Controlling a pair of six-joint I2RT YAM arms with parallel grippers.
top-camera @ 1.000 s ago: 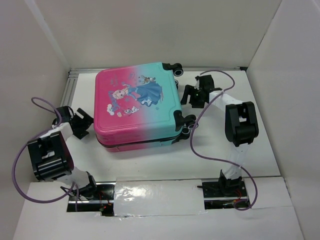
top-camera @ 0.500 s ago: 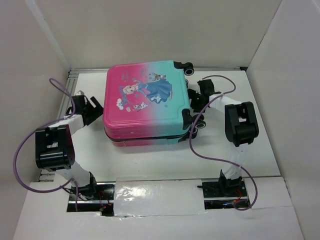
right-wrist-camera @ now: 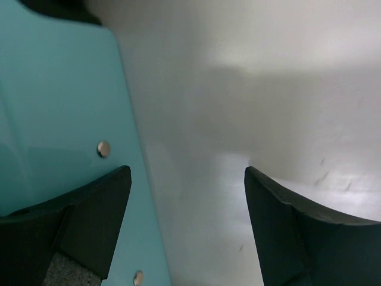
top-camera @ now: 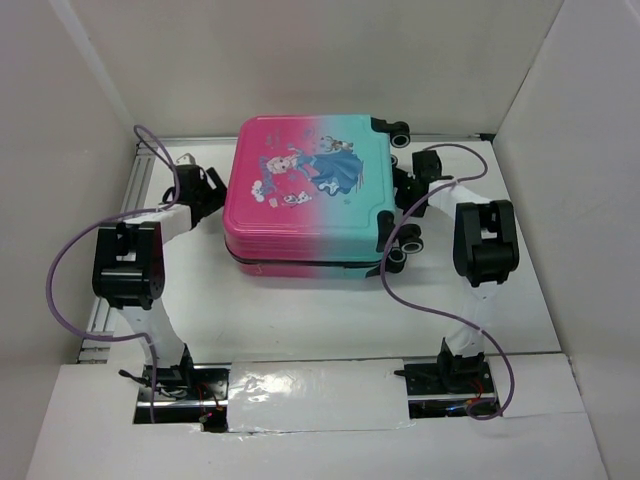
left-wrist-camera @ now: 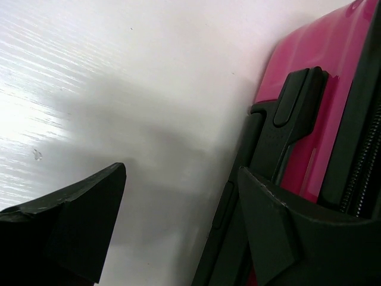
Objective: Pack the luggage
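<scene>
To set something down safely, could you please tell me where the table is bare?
Bare: the table strip between luggage and arm bases, and right of the right arm. Crowded: both luggage flanks, at the left hand and right hand.

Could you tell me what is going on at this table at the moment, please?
The luggage, a closed pink-and-teal suitcase, lies flat on the table between a robot's two hands. The left hand is at its pink side and the right hand at its teal, wheeled side. Both are open, so neither grips it.
</scene>
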